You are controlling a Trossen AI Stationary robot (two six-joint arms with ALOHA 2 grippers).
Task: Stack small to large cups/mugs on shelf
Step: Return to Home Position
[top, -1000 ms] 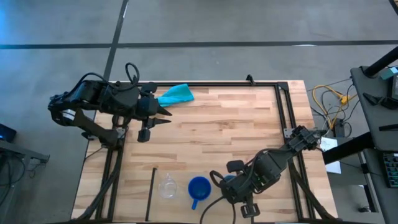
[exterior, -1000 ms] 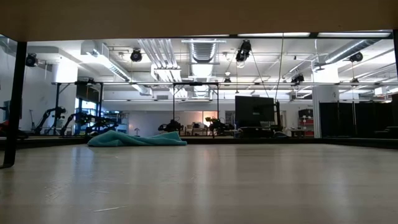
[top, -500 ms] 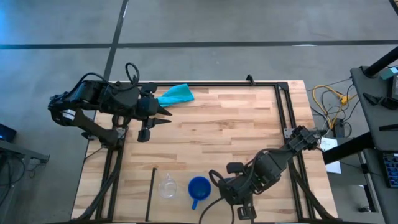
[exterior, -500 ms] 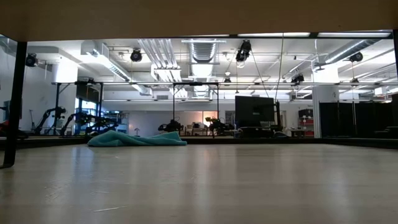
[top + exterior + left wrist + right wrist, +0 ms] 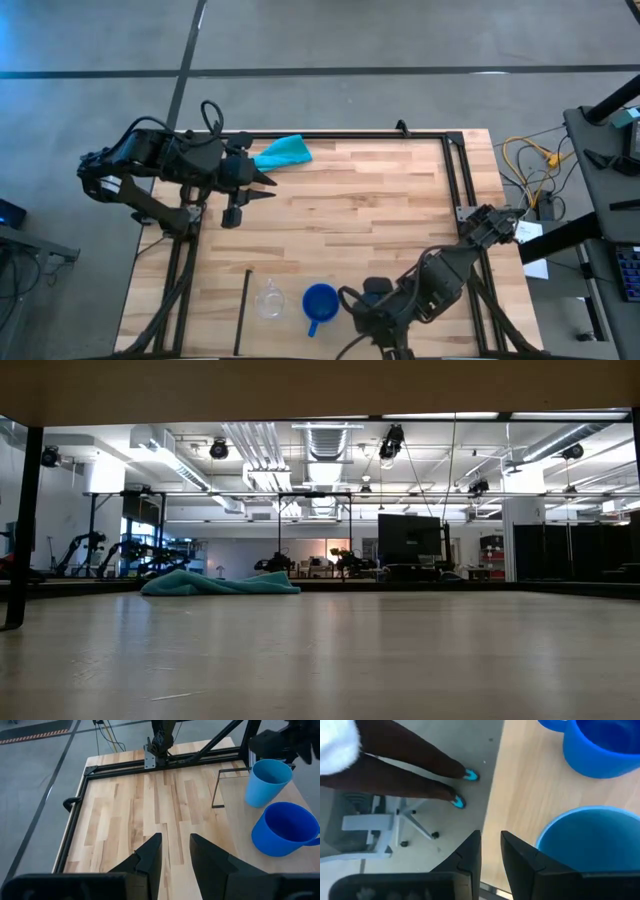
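Observation:
The dark blue mug (image 5: 320, 300) stands upright near the table's near edge, with the tiny clear cup (image 5: 270, 300) to its left. In the high view my right arm covers the light blue cup. The left wrist view shows that cup (image 5: 267, 782) upright beside the mug (image 5: 287, 827). My right gripper (image 5: 490, 845) is part open and hangs over the near table edge, with the light blue cup (image 5: 590, 850) just beside one finger. My left gripper (image 5: 176, 842) is open and waits at the far left (image 5: 268, 188). Two short black rods border the shelf plank. My right gripper's finger (image 5: 520, 855) stands right beside the light blue cup's rim (image 5: 545, 837), and I cannot tell whether they touch. The cup is not between the fingers and stands on the table.
A teal cloth (image 5: 283, 152) lies at the far edge, left of centre. Black rails (image 5: 455, 180) frame the table. Beyond the near edge, a person's legs (image 5: 420, 765) and a chair base (image 5: 385, 830) show on the floor.
My right arm has moved toward the table's near edge and a little to the left. It now covers the light blue cup in the high view. The mug and the clear cup have stayed in place.

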